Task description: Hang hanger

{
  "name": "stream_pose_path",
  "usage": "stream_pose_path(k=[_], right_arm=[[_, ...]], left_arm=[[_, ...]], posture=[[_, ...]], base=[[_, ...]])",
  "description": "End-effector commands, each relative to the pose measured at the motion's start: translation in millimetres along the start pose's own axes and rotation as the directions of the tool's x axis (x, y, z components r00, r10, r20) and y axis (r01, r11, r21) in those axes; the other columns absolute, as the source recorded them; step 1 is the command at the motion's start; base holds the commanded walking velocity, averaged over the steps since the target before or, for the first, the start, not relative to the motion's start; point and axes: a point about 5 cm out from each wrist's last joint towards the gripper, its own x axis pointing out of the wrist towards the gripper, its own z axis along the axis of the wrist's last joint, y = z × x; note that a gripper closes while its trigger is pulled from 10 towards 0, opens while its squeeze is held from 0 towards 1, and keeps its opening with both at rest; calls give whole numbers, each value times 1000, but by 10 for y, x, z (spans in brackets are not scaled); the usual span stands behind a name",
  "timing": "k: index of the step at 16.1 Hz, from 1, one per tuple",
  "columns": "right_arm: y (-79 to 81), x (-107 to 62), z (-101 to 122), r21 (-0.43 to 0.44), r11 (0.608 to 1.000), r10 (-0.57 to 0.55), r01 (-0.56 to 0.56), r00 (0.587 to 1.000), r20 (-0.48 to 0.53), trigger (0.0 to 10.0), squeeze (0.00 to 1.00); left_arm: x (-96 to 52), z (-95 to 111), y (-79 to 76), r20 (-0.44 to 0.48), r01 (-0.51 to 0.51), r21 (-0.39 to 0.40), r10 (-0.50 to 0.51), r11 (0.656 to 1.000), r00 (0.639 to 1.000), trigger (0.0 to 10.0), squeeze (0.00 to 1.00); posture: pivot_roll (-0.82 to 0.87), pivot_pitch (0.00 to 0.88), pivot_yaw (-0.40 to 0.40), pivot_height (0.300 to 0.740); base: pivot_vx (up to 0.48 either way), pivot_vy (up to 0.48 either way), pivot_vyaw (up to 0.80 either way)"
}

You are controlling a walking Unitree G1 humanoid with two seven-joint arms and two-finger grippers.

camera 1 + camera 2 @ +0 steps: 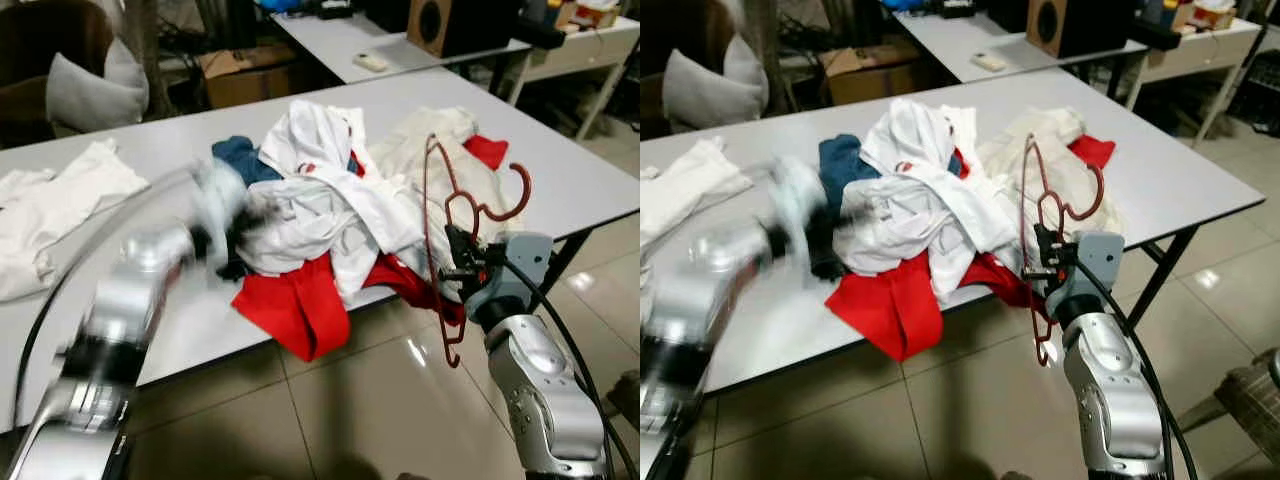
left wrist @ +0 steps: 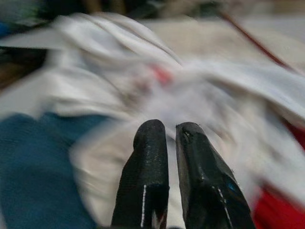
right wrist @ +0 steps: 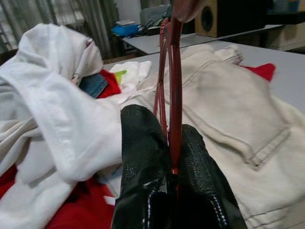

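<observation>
At the near edge of the grey bench (image 1: 590, 185), the right end effector (image 1: 452, 262) stands pinched tight on a dark red hanger (image 1: 447, 215), its two black fingers (image 3: 143, 143) closed on the thin wire. That hanger stands upright in the grip, hook curling out toward the robot's right, the long side running up above the fingers and its lower end dangling below the bench edge over the tiled floor (image 1: 380, 400). Just behind it lies a heap of clothes (image 1: 330, 210): white shirts, a cream garment (image 3: 228, 95), a red cloth (image 1: 300, 305) spilling over the edge, a blue piece (image 1: 238, 155). Over on the left, the left end effector (image 2: 171, 138) is blurred, fingers nearly together and holding nothing, pointing at the white and blue cloth.
</observation>
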Motion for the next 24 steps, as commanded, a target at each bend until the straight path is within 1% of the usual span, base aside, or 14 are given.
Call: stream_pose_path(k=[1, 3, 7, 8, 9, 10, 11, 13, 16, 19, 20, 21, 22, 24], right_arm=[[-16, 6, 28, 0, 1000, -7, 7, 1000, 6, 10000, 0], [-23, -3, 30, 8, 1000, -14, 14, 1000, 5, 10000, 0], [-60, 1, 35, 3, 999, -39, 39, 999, 6, 10000, 0], [-54, 0, 38, 12, 999, -35, 35, 999, 5, 10000, 0], [-47, -3, 38, 24, 999, -31, 31, 1000, 4, 10000, 0], [-43, -7, 38, 28, 999, -30, 30, 1000, 4, 10000, 0], [-49, -9, 36, 27, 999, -36, 36, 999, 3, 10000, 0], [-60, -4, 42, 21, 999, -43, 43, 999, 5, 10000, 0], [-64, -3, 70, 22, 999, -42, 42, 999, 15, 10000, 0], [-67, -3, 75, 23, 999, -39, 38, 999, 17, 10000, 0], [-67, -5, 76, 23, 999, -38, 37, 999, 17, 10000, 0], [-67, -6, 75, 23, 999, -37, 37, 999, 16, 10000, 0], [-64, -5, 74, 24, 999, -34, 34, 999, 14, 10000, 0], [-60, 2, 73, 16, 999, -29, 29, 1000, 12, 10000, 0]], left_arm=[[-12, -97, 106, -26, -101, -91, 99, 991, 995, 10000, 1000], [34, -192, 254, -63, -228, -218, 219, 949, 974, 10000, 1000], [97, -279, 291, -136, -302, -312, 272, 901, 953, 10000, 1000], [132, -284, 291, -127, -296, -438, 268, 849, 955, 10000, 380], [153, -264, 282, -104, -273, -495, 256, 825, 961, 10000, 63], [182, -242, 263, -82, -241, -561, 237, 792, 968, 10000, 0], [221, -235, 235, -65, -210, -605, 215, 768, 974, 10000, 0], [270, -288, 199, -96, -221, -587, 204, 779, 974, 10000, 0], [319, -436, 162, -186, -303, -530, 240, 792, 953, 10000, 0], [364, -433, 126, -170, -276, -551, 217, 787, 961, 10000, 0], [369, -438, 121, -172, -276, -546, 217, 791, 961, 4980, 0], [370, -441, 119, -173, -277, -546, 217, 791, 961, 3059, 0], [372, -446, 120, -172, -277, -546, 217, 791, 961, 0, 0], [372, -462, 111, -175, -273, -551, 211, 789, 962, 0, 0]], posture=[[-194, 0, 67, 719], [-201, 0, 71, 719], [-203, 0, 73, 719], [-207, 0, 76, 719], [-207, 0, 76, 719], [-207, 0, 75, 719], [-210, 0, 75, 719], [-212, 0, 76, 719], [-219, 0, 78, 719], [-226, 0, 79, 719], [-227, 0, 79, 719], [-227, 0, 79, 719], [-226, 0, 77, 719], [-224, 0, 74, 719]], base=[[0, 0, 0], [0, 0, 0], [0, 0, 0], [0, 0, 0], [0, 0, 0], [0, 0, 0], [0, 0, 0], [0, 0, 0], [0, 0, 0], [0, 0, 0], [0, 0, 0], [0, 0, 0], [0, 0, 0], [0, 0, 0]])
